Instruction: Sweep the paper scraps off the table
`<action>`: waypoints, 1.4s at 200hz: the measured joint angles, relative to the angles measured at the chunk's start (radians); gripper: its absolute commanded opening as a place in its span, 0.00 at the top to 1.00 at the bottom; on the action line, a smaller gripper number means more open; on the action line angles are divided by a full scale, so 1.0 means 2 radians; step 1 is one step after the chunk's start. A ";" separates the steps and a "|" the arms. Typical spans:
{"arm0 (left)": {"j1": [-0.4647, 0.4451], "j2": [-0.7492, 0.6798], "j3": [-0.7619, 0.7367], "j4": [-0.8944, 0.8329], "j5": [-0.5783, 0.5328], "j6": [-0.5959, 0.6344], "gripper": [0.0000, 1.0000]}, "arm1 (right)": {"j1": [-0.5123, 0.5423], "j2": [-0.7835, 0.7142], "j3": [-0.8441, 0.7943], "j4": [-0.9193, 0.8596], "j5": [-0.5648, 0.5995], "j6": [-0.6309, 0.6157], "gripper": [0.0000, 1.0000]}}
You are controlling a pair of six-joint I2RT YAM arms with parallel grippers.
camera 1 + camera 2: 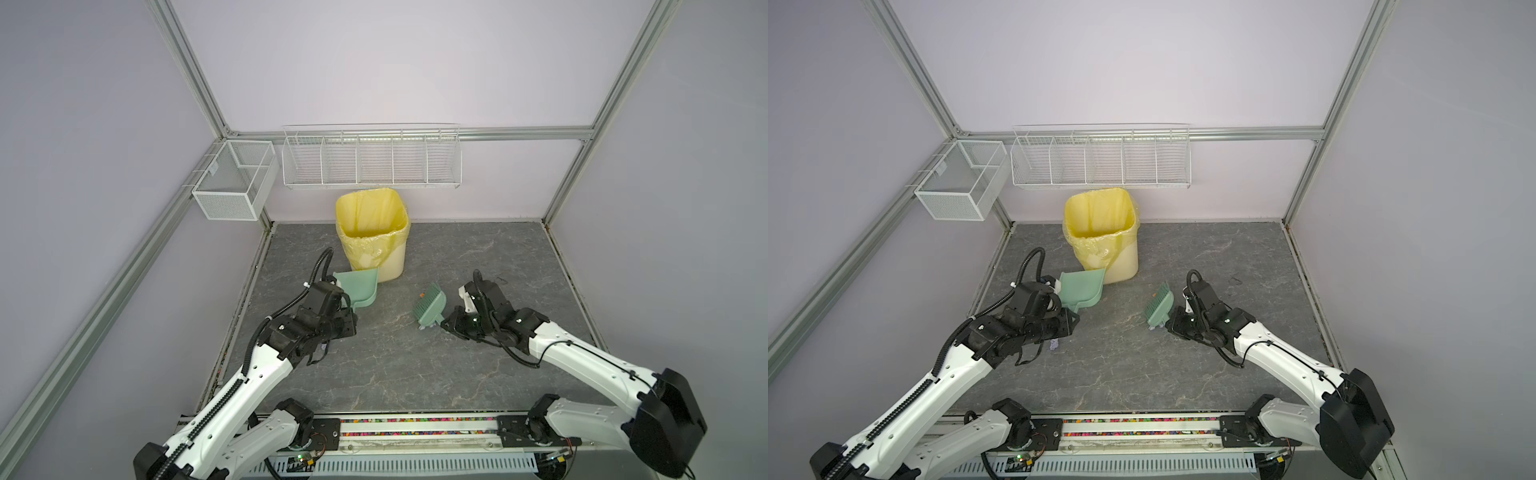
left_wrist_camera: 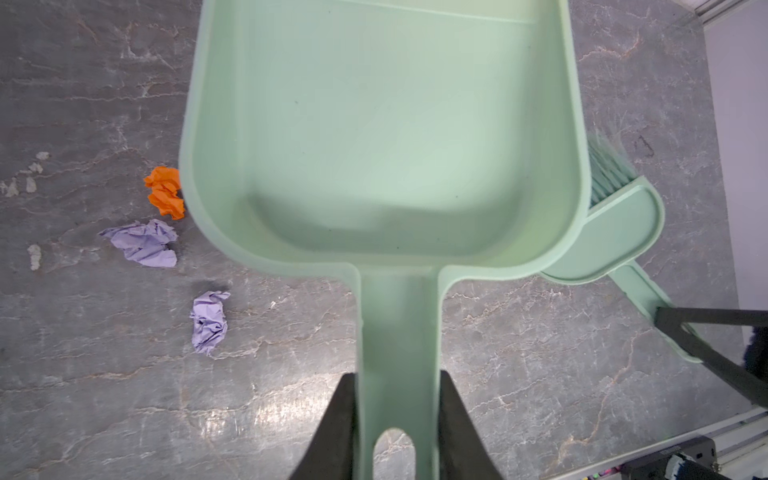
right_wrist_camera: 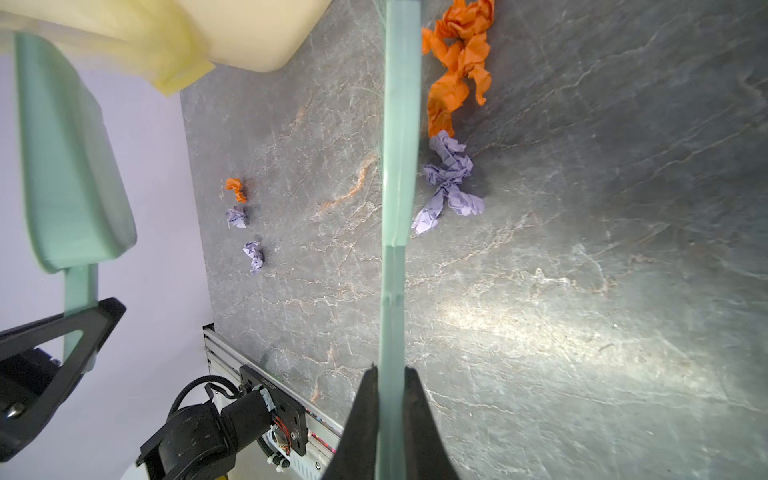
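Across the grey veined bench, here's how it lies. Up at 12 o'clock, hard by the back wall, stands the yellow-lined bin. Just off its 7 o'clock corner is the mint dustpan, tilted, mouth toward the bin. The left pincer is clamped on its handle, a finger either side, plain in the left wrist view. At 3 o'clock from the pan, near the middle of the bench, there's the matching brush, bristles aimed at 11 o'clock. The right pincer is squeezed tight on its thin handle.

Now the paper scraps, all on the bench. An orange bunch and a lilac bunch lie right beside the brush, both on the same side. Well apart from those, three smaller wads sit close together by the dustpan. The orange wad is partly tucked behind the pan's rim, and the other two are lilac. In a top view one lilac wad peeks out at 7 o'clock of the pan, beneath the left arm.
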 measured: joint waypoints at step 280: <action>-0.286 0.025 -0.015 0.022 -0.109 -0.128 1.00 | -0.016 0.110 0.255 -0.250 0.216 -0.365 0.93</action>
